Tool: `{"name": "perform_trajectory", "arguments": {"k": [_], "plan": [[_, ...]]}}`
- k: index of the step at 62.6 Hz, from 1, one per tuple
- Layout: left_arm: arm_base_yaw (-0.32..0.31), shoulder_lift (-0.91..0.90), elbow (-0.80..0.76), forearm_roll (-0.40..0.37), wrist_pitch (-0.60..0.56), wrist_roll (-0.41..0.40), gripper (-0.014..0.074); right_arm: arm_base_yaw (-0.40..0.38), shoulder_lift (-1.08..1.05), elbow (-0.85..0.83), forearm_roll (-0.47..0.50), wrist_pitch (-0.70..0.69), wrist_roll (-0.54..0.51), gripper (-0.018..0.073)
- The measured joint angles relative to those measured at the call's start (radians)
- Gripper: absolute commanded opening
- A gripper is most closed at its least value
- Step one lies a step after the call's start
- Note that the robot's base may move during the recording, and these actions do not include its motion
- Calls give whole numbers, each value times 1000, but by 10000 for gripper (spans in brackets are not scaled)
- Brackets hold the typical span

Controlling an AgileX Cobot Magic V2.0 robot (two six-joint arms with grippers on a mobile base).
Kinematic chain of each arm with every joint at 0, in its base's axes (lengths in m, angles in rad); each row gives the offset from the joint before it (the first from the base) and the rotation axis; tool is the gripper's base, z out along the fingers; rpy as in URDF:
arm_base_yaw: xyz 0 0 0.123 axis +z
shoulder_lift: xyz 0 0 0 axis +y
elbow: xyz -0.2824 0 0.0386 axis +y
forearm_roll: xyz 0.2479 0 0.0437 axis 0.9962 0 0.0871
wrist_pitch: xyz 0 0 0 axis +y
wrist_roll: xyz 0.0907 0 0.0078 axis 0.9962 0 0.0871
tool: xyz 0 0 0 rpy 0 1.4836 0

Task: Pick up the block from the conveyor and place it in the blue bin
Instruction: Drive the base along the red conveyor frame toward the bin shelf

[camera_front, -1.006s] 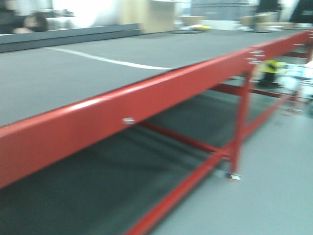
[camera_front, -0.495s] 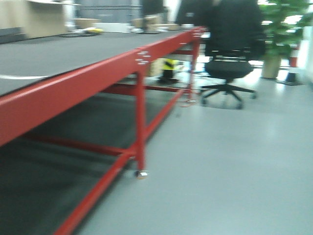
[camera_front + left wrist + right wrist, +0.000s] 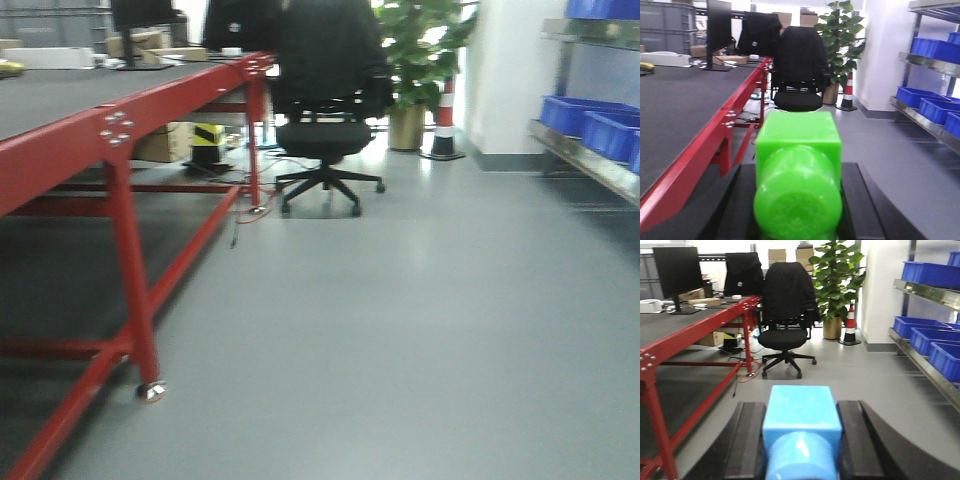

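Observation:
A bright green block (image 3: 797, 135) with a round stud facing the camera sits between the black fingers (image 3: 737, 200) of my left gripper (image 3: 798, 170), which is shut on it. My right gripper (image 3: 801, 407) is shut on a light blue block (image 3: 800, 415) of the same shape. The conveyor (image 3: 45, 100), a dark grey belt on a red frame, runs along the left in every view (image 3: 670, 100) (image 3: 675, 320). Blue bins (image 3: 590, 125) stand on a metal shelf at the right (image 3: 935, 50) (image 3: 930, 272). Neither gripper shows in the exterior view.
A black office chair (image 3: 322, 110) stands ahead by the conveyor's far end, with a potted plant (image 3: 415, 50) and a traffic cone (image 3: 445, 120) behind it. The conveyor's red leg (image 3: 135, 290) is near left. Grey floor (image 3: 400, 330) lies between conveyor and shelf.
The exterior view has swung to the right: the belt that filled it has slid to the left edge, and the chair, plant and shelf of blue bins have come into view.

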Motion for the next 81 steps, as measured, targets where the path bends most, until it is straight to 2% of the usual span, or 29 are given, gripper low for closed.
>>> {"name": "perform_trajectory", "arguments": {"k": [81], "plan": [[0,0,0,0,2,0,-111,0,0,0,0,0,0,-162]]}}
